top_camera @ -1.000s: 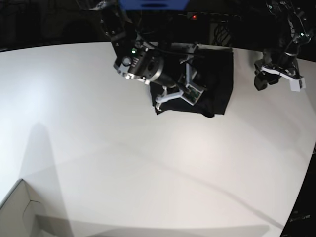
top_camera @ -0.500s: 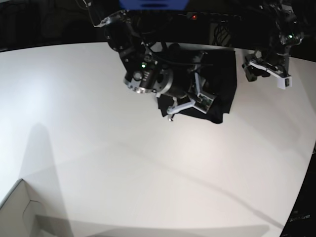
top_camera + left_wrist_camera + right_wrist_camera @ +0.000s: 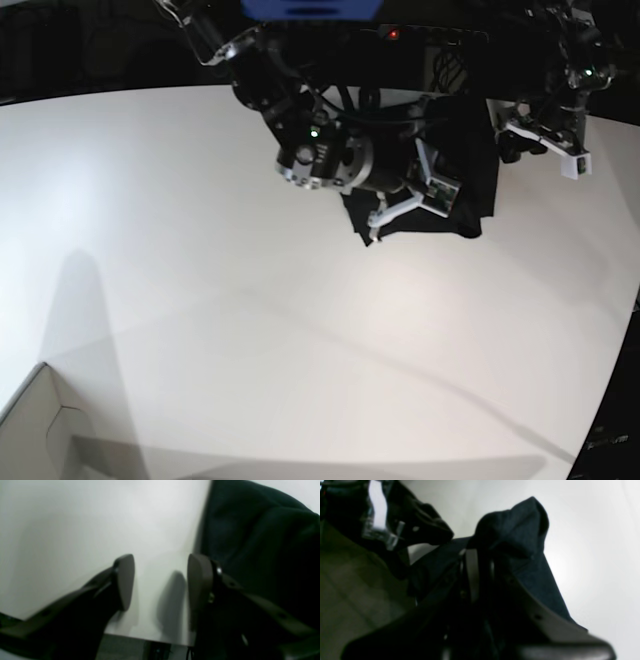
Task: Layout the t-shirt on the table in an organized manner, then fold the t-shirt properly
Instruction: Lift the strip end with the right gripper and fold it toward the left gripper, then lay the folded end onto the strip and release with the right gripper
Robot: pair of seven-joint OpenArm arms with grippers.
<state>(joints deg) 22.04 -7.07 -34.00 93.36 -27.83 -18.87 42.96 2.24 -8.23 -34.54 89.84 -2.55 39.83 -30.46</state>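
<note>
1. Your right tool (image 3: 480, 562) is clenched on a bunched fold of the t-shirt (image 3: 462, 160); the wrist view shows cloth humped over the jaws.
2. Your left tool (image 3: 160, 580) is released, jaws apart over bare bench (image 3: 200, 330), holding nothing. The shirt edge lies just beside one finger (image 3: 197, 580).
3. The shirt sits as a compact dark bundle at the far bench edge, under the right arm, not laid out.
4. Risk: the grip looks like it takes several layers, so a pull could drag the whole bundle instead of spreading it.
5. Risk: the shirt is close to the far edge, so a push that way could slide it off.
6. Versus a second ago: the right arm and the bundle have shifted toward the left arm, and the left tool has moved in closer to the shirt.
</note>
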